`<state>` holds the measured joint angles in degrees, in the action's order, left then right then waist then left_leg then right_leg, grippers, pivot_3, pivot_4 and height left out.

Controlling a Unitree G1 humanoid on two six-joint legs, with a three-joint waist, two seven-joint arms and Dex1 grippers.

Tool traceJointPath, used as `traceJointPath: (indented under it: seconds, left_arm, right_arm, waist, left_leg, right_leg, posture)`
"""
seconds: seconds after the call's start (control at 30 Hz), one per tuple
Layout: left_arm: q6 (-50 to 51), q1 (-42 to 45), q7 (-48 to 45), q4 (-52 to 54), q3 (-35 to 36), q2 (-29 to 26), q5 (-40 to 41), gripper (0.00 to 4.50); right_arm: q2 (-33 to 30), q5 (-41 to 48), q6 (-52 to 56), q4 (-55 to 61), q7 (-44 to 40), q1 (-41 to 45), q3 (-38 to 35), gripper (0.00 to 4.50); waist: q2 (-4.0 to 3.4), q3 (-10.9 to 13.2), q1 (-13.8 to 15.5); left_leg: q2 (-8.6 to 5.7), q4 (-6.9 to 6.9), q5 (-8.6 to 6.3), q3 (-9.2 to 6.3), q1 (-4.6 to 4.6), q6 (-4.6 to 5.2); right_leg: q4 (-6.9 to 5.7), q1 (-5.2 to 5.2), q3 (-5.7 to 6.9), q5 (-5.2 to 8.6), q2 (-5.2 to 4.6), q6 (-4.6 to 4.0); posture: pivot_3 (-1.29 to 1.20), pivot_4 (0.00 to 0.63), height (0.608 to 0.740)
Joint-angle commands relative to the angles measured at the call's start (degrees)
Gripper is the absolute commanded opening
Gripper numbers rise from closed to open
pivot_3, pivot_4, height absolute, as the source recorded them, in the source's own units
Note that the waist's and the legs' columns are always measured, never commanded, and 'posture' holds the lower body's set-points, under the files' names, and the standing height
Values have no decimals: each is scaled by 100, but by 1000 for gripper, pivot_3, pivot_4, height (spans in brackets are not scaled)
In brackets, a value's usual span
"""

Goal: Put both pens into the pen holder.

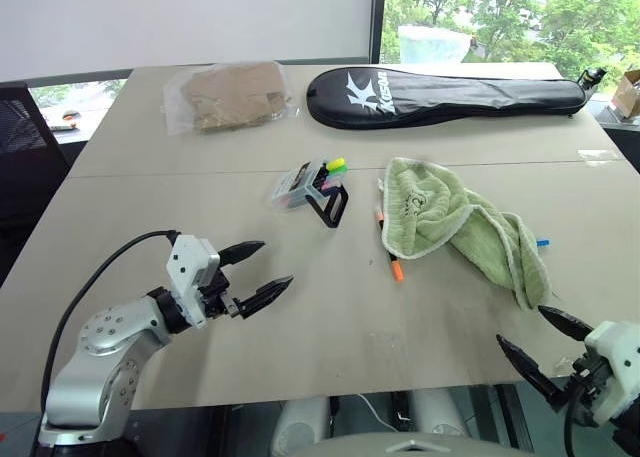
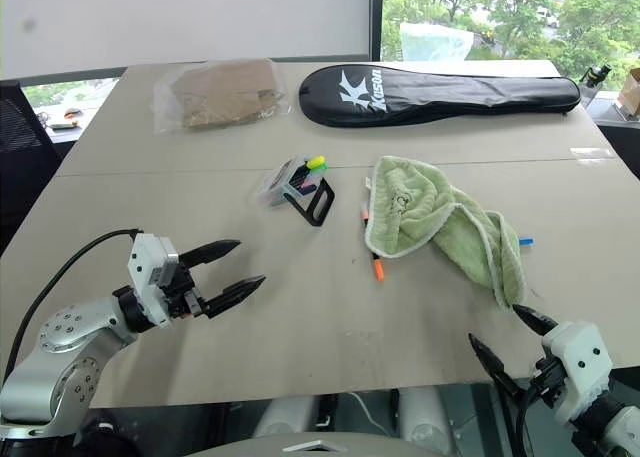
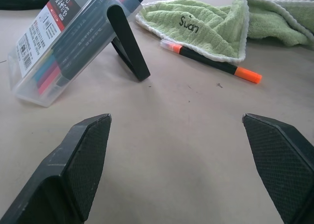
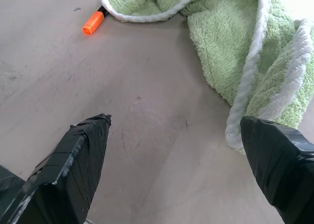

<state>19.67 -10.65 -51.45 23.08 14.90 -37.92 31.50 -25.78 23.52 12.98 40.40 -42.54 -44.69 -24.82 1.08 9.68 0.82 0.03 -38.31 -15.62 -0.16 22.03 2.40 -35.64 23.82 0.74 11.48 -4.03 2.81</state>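
The pen holder point(image 1: 303, 184), a clear box of coloured markers propped on a black loop frame, stands mid-table. To its right lies a black pen with orange ends point(image 1: 388, 247), right beside the edge of a green towel point(image 1: 450, 222). From under the towel's right side pokes a light-blue pen end point(image 1: 542, 243); the barrel is hidden. My left gripper point(image 1: 276, 262) hovers open and empty near the table's front left, pointing toward the holder point(image 3: 59, 42) and the black pen point(image 3: 211, 62). My right gripper point(image 1: 521, 325) is open and empty at the front right, just short of the towel point(image 4: 235, 47).
A long black racket bag point(image 1: 445, 95) lies across the back right. A clear plastic bag with brown contents point(image 1: 230, 97) sits at the back left. A black chair point(image 1: 20, 147) stands beyond the table's left edge. Bare tabletop lies between both grippers.
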Motion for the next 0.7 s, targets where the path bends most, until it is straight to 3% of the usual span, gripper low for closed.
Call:
traceJointPath:
  seconds: [0.03, 0.17, 0.33, 0.43, 0.57, 0.7]
  left_arm:
    - [-5, 121, -26, 99, -33, -37, 63, 4455]
    - [77, 443, -72, 322, -59, 28, 397, 4455]
    - [223, 662, -381, 540, -84, -123, 832, 4455]
    - [176, 783, -557, 685, -171, -257, 838, 4455]
    - [268, 920, -507, 845, -185, -293, 937, 4455]
    - [282, 913, -406, 870, -177, -248, 955, 4455]
  right_arm:
    - [-487, 372, 443, 398, 73, 609, -37, 4488]
    - [-1841, 674, 1546, 379, -120, 2560, 555, 4488]
    - [-2238, 428, 2449, -341, 372, 4691, 1420, 4488]
    - [-2572, -266, 3052, -1095, 416, 6170, 2471, 4488]
    - [-2372, -898, 3402, -2358, 131, 7558, 3750, 4488]
    - [-1680, -1259, 3871, -3840, 326, 8336, 4275, 4488]
  waist:
    - [0, 0, 0]
    - [6, 28, -138]
    - [35, 16, -63]
    - [23, 22, -11]
    - [22, 22, -14]
    - [23, 22, -3]
  left_leg:
    - [0, 0, 0, 0, 0, 0]
    - [15, -13, -10, 49, -21, -17]
    - [22, -10, 3, 23, -8, 1]
    - [16, 0, 1, 25, 10, -2]
    - [12, -5, 4, 28, 76, -5]
    - [9, -2, 11, 24, 91, -17]
  right_leg:
    - [0, 0, 0, 0, 0, 0]
    - [12, -1, 17, -1, -25, 0]
    - [6, 0, 82, -20, 8, -29]
    - [4, 26, 80, -33, 10, -53]
    - [7, 84, 77, -36, 13, -54]
    - [12, 85, 90, -49, 8, -33]
  posture:
    - [0, 150, 740]
    - [0, 150, 740]
    - [0, 150, 740]
    - [0, 150, 740]
    - [0, 150, 740]
    - [0, 150, 740]
